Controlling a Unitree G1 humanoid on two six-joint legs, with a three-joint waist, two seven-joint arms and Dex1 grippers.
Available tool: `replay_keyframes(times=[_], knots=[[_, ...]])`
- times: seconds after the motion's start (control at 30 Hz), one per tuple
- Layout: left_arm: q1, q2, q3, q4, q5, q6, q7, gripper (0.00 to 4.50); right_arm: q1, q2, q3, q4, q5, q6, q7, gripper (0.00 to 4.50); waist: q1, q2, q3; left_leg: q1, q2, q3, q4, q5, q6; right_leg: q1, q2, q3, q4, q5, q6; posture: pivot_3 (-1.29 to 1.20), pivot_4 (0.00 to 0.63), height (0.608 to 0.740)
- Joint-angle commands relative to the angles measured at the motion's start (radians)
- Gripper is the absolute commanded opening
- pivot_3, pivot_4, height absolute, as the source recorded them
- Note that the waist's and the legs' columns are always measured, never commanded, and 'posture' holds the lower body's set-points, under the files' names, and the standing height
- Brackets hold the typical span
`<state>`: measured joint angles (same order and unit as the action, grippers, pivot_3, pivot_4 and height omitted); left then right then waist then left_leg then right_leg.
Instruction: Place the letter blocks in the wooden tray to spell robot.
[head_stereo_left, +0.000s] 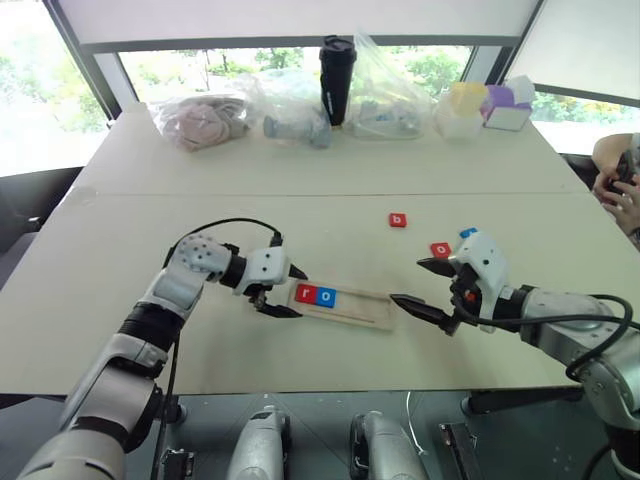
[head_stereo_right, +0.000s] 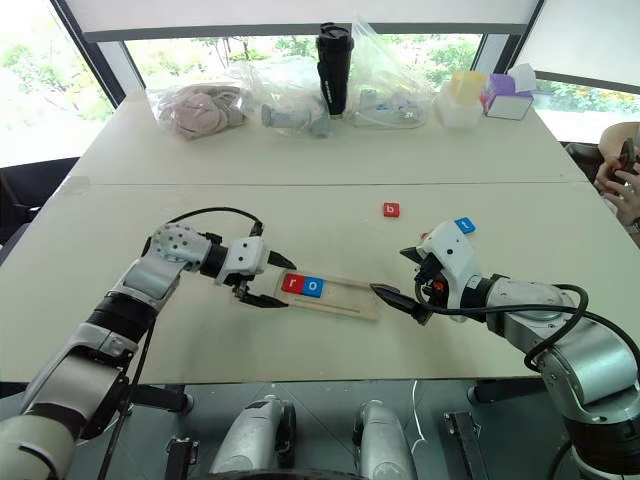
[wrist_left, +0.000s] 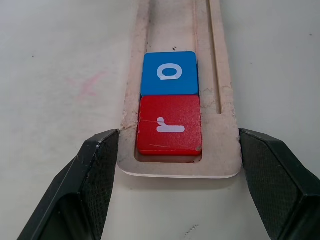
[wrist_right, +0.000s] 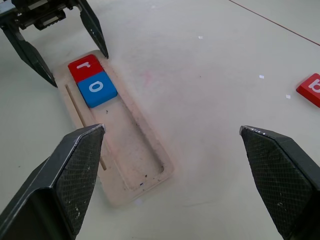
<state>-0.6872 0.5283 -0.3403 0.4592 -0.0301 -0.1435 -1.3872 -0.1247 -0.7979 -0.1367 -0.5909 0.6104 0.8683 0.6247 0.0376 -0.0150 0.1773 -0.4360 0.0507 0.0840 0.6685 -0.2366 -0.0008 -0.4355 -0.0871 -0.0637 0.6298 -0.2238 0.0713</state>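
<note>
Tabletop wooden tray (head_stereo_left: 362, 312) with red r (head_stereo_left: 305, 293), blue o (head_stereo_left: 327, 296).

Pale wooden tray (head_stereo_left: 362, 309) lying flat on the table, holding red "r" block (head_stereo_left: 305, 294) at its left end, touching blue "o" block (head_stereo_left: 326, 296). Red "b" block (head_stereo_left: 398, 220) loose farther back; red "o" block (head_stereo_left: 440, 250) and a blue block (head_stereo_left: 467, 233) to its right.

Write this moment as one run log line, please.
tray: red r, blue o in | table: red b, red o, blue tile loose | left gripper: open, astride tray end | right gripper: open, empty
</note>
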Motion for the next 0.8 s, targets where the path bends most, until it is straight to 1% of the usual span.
replay_keyframes(times=[0.03, 0.4, 0.63, 0.77, 0.8], knots=[[-0.002, -0.005, -0.002, -0.015, 0.01, 0.001, 0.01, 3.15, -0.009, -0.001, -0.024, -0.027, 0.008, -0.006, -0.004, 4.5, 0.0, 0.0, 0.0, 0.0, 0.0, 0.0, 0.0, 0.0, 0.0, 0.0, 0.0, 0.0, 0.0, 0.0, 0.0, 0.0, 0.15, 0.74], [0.036, 0.031, 0.024, -0.056, 0.024, 0.069, 0.091, 3.15, -0.015, 0.014, 0.003, -0.009, -0.004, -0.017, -0.006, 4.5, -0.001, 0.0, 0.0, 0.0, 0.0, -0.001, 0.0, 0.0, 0.0, 0.0, 0.0, 0.0, 0.0, 0.0, 0.0, 0.0, 0.15, 0.74], [0.037, 0.038, 0.014, -0.048, 0.067, 0.071, 0.184, 3.15, -0.028, 0.025, 0.018, 0.004, -0.014, -0.023, -0.003, 4.5, 0.0, 0.0, 0.0, 0.001, 0.0, -0.002, 0.0, 0.0, 0.0, 0.001, 0.0, 0.0, 0.0, 0.0, 0.0, 0.0, 0.15, 0.74], [0.048, 0.04, 0.007, -0.054, 0.047, 0.077, 0.163, 3.15, -0.031, 0.029, 0.021, 0.007, -0.017, -0.025, 0.001, 4.5, 0.0, 0.0, 0.0, 0.002, 0.0, -0.002, 0.0, 0.0, 0.0, 0.002, 0.0, 0.0, 0.0, 0.0, 0.0, 0.0, 0.15, 0.74], [0.049, 0.042, 0.005, -0.05, 0.049, 0.074, 0.162, 3.65, -0.032, 0.03, 0.022, 0.008, -0.019, -0.025, 0.001, 4.5, 0.0, 0.0, 0.0, 0.003, 0.0, -0.002, 0.0, 0.0, 0.0, 0.002, 0.0, 0.0, 0.0, 0.0, 0.0, 0.0, 0.15, 0.74]])
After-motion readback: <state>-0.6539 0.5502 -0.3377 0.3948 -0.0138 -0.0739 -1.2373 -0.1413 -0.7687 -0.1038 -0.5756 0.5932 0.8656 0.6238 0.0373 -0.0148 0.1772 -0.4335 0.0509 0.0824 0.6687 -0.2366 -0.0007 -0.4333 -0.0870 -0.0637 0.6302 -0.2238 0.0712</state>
